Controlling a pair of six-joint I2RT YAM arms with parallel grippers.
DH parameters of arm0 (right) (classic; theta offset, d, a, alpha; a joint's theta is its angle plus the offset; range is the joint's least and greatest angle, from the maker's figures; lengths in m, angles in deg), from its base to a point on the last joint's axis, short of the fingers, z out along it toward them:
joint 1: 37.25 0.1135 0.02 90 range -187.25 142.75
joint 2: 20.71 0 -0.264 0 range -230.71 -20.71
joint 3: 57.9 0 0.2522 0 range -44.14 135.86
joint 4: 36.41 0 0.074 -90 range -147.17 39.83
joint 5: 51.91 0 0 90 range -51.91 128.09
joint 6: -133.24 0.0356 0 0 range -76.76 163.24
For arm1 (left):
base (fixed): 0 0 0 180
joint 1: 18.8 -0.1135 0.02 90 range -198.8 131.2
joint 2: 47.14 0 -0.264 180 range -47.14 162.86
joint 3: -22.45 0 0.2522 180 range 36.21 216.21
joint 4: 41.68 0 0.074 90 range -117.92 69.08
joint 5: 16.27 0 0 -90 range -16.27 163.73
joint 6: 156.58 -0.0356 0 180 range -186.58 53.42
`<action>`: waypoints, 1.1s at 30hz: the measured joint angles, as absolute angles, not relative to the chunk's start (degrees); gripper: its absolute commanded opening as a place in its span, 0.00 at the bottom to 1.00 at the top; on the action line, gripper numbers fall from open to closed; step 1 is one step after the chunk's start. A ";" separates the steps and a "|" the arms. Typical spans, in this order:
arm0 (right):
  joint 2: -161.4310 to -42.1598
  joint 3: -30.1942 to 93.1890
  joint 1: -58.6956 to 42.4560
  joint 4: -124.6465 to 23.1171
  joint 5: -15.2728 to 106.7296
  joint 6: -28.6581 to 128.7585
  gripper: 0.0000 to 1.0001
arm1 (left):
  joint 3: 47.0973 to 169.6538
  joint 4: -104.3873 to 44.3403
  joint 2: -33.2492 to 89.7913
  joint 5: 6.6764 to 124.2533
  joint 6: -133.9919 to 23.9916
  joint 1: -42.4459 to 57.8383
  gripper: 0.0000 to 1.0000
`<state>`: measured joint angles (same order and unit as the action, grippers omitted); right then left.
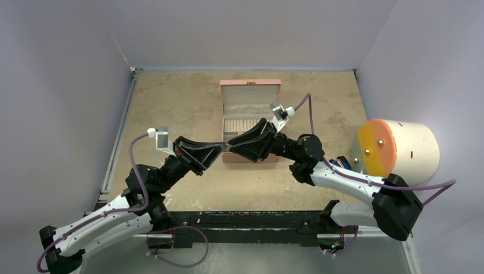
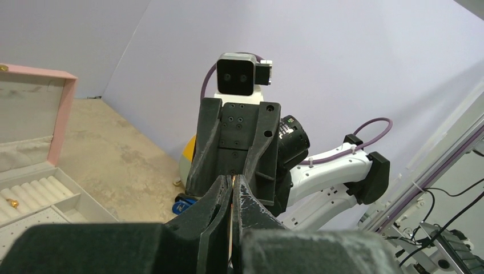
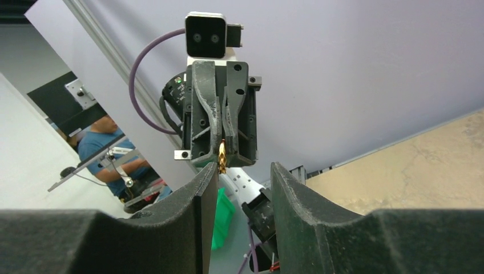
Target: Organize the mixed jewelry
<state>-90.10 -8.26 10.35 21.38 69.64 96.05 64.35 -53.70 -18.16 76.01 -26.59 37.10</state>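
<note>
Left arm: the left pincer [image 1: 222,147] is held off the tan mottled surface [image 1: 171,103], just in front of the pink rectangular jewellery box with beige compartments [image 1: 251,83]. Its jaws are pressed together. The right wrist view shows a small elongated gold piece [image 3: 221,157] nipped at their tips, hanging clear of the surface and the box.

Centre: the box stands open. In the left wrist view one small gold stud [image 2: 12,202] sits among the beige ring rolls, so at least one item appears placed. Most of the interior is hidden behind the arms, so what else it holds cannot be told.

Right arm: the right pincer [image 3: 244,177] meets the left one tip to tip. Its jaws stand about half apart and grip nothing. The gold piece hangs at their mouth, close to one jaw; whether it touches cannot be told.

Further right, a thin gold ring [image 1: 259,179] lies loose on the surface near the box front, not yet put away.

Assessment: sorting is partly done. This looks like a hand-over between the arms. The held piece and the loose ring remain to be put away.
</note>
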 measured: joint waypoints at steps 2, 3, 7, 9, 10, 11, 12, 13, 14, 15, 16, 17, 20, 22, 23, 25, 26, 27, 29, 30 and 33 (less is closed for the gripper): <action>-90.51 -8.26 10.35 22.65 69.77 96.62 0.40 | 64.35 -54.42 -17.73 76.01 -26.55 37.10 0.00; -90.56 -8.26 10.35 23.08 69.79 96.86 0.40 | 64.35 -54.64 -17.53 75.97 -26.51 37.10 0.00; -90.58 -8.26 10.35 24.96 70.18 97.28 0.37 | 64.35 -55.54 -16.94 75.92 -26.07 37.10 0.00; -90.56 -8.26 10.35 25.49 70.34 97.26 0.34 | 64.33 -55.97 -16.79 75.97 -25.61 37.10 0.00; -90.56 -8.26 10.35 25.66 70.40 97.26 0.33 | 64.22 -56.28 -16.74 76.03 -25.54 37.10 0.00; -90.56 -8.26 10.35 25.79 70.45 97.23 0.33 | 64.02 -56.65 -16.74 76.10 -25.43 37.10 0.00; -90.58 -8.26 10.35 25.88 70.45 97.21 0.32 | 63.87 -56.89 -16.74 76.16 -25.35 37.10 0.00; -90.58 -8.26 10.35 26.01 70.47 97.19 0.31 | 63.65 -57.22 -16.68 76.29 -25.19 37.10 0.00; -90.56 -8.26 10.35 26.12 70.47 97.15 0.31 | 63.49 -57.39 -16.57 76.34 -25.15 37.10 0.00; -90.56 -8.26 10.35 26.28 70.47 97.01 0.30 | 63.41 -57.50 -16.39 76.45 -25.13 37.10 0.00; -90.54 -8.26 10.35 26.38 70.47 96.91 0.30 | 63.39 -57.57 -16.13 76.51 -25.11 37.10 0.00; -90.51 -8.26 10.35 26.41 70.47 96.75 0.29 | 63.34 -57.70 -15.87 76.53 -25.06 37.10 0.00; -90.41 -8.26 10.39 26.52 70.42 96.29 0.25 | 63.15 -58.29 -15.37 76.73 -24.98 37.10 0.00; -90.41 -8.26 10.48 26.45 70.40 96.03 0.24 | 62.97 -58.73 -15.23 76.88 -24.95 37.10 0.00; -90.41 -8.26 10.52 26.43 70.40 95.86 0.24 | 62.90 -58.81 -15.23 76.93 -24.93 37.10 0.00; -90.41 -8.26 10.65 26.43 70.34 95.64 0.26 | 62.77 -59.14 -15.23 76.95 -24.87 37.10 0.00; -90.41 -8.26 10.67 26.43 70.34 95.55 0.27 | 62.75 -59.19 -15.23 76.97 -24.71 37.10 0.00; -90.41 -8.26 10.70 26.43 70.34 95.42 0.27 | 62.73 -59.25 -15.26 76.97 -24.63 37.10 0.00; -90.41 -8.26 10.74 26.43 70.29 95.16 0.28 | 62.71 -59.40 -15.28 76.99 -24.49 37.10 0.00; -90.41 -8.26 10.74 26.41 70.21 95.00 0.28 | 62.69 -59.58 -15.30 77.02 -24.30 37.10 0.00; -90.41 -8.26 10.74 26.25 70.08 94.63 0.29 | 62.66 -59.80 -15.67 77.08 -24.14 37.10 0.00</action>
<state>-90.41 -8.26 10.74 26.25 70.08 94.63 62.66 -59.80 -15.67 77.08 -24.14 37.10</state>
